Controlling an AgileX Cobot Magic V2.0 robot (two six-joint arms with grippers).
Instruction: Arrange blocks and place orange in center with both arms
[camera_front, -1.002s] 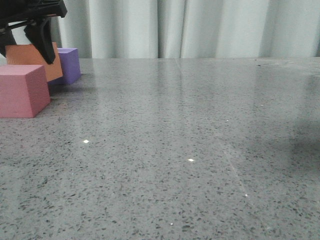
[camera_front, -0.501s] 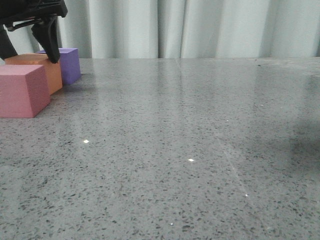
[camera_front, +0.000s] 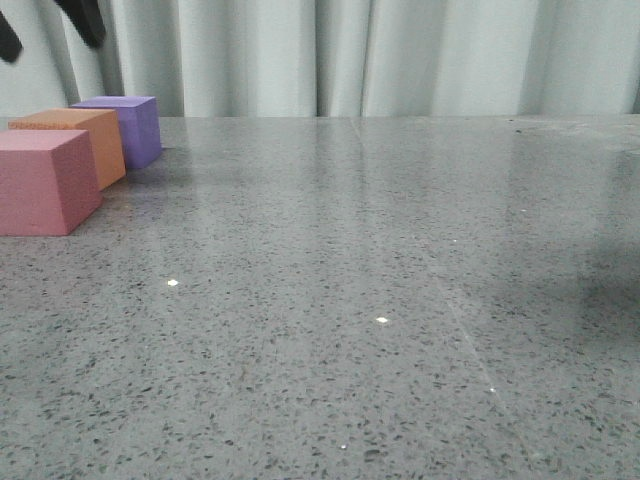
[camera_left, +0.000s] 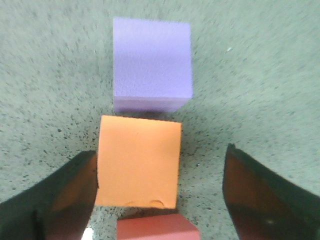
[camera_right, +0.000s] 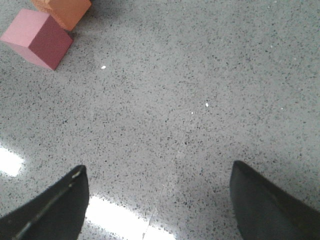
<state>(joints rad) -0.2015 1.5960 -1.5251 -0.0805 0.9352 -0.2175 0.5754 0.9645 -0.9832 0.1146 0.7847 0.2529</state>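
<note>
Left end effector (camera_left: 160, 195) has let go of the orange cube (camera_front: 85, 140) and lifted clear, fingers spread. Orange now sits on the table (camera_front: 380, 300) between pink-red cube (camera_front: 45, 180) and purple cube (camera_front: 130, 125). Right end effector (camera_right: 157, 200) spread, empty. Arrangement looks done

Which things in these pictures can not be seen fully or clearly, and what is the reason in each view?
- Pink-red cube: left wrist view, cut by the frame edge. Front view: its left side is cut off.
- Orange cube: right wrist view, cut by the edge; the purple cube is out of frame there.
- Left claw: front view shows only dark fingertips at the edge.
- Gaps between cubes: touching or apart, cannot tell.
- Right claw: absent from the front view.
</note>
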